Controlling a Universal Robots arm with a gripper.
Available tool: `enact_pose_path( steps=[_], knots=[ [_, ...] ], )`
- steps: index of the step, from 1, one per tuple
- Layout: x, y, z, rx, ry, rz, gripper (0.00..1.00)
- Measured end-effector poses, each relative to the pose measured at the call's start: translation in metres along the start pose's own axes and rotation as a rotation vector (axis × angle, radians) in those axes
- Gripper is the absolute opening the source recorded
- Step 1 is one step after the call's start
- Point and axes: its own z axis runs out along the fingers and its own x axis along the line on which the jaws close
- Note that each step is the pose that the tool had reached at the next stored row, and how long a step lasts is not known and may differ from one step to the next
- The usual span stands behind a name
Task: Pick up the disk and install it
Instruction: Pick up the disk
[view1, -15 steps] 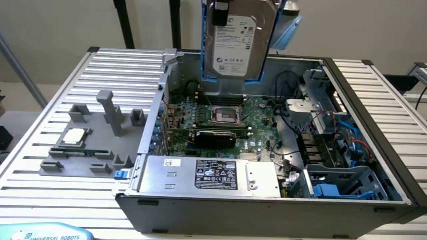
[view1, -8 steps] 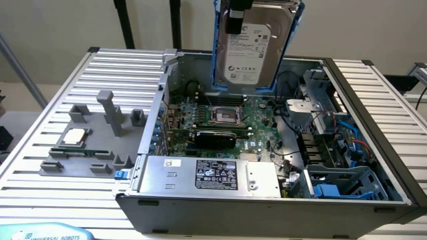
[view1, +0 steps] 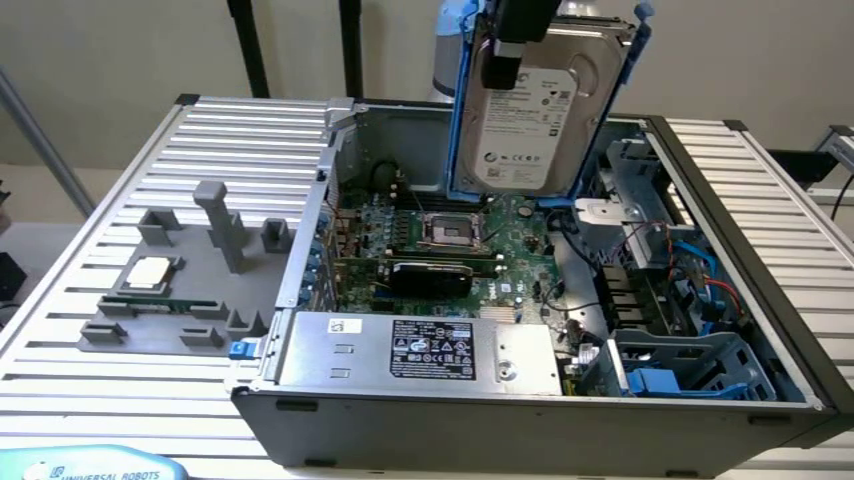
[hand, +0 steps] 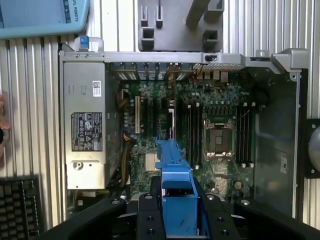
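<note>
Robot arm's claw (view1: 509, 62) pinches the disk (view1: 545, 115), holding it on edge, label outward, above the far end of an open computer case (view1: 534, 425) on a slatted table (view1: 747, 180). From the wrist, the disk's blue frame (hand: 174, 185) hangs over the circuit board (hand: 200, 130). Done well, this carry probably calls for a firm, even grip, a disk kept from swinging, and clearance from the case wall and loose cables (view1: 701, 285).
</note>
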Motion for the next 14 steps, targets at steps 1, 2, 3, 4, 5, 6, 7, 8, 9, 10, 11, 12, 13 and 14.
enact_pose_path(
  steps=[1,2,3,4,5,6,7,8,9,10,11,12,13,14],
  knots=[
    [0.003,-0.0026,0.0001,0.0,0.0,0.0,0.33],
    [0.006,-0.0053,0.0003,0.0,0.0,0.0,0.33],
    [0.009,-0.0079,0.0004,0.0,0.0,0.0,0.33],
    [0.011,-0.0105,0.0006,0.0001,-0.0001,0.0,0.33],
    [0.014,-0.0131,0.0007,0.0,0.0,0.0,0.33],
    [0.017,-0.0157,0.0008,0.0,0.0,0.0,0.33],
    [0.02,-0.0183,0.001,0.0,0.0,0.0,0.33],
    [0.023,-0.021,0.0012,0.0,0.0,0.0,0.33],
    [0.026,-0.0237,0.0013,0.0,0.0,0.0,0.33],
    [0.029,-0.0263,0.0015,0.0,0.0,0.0,0.33],
    [0.032,-0.029,0.0017,0.0001,0.0,0.0,0.33],
    [0.034,-0.0316,0.0019,0.0,0.0,0.0,0.33],
    [0.037,-0.0343,0.0021,0.0,0.0,0.0,0.33],
    [0.047,-0.0447,0.0031,0.0,0.0,0.0,0.33]
  ],
)
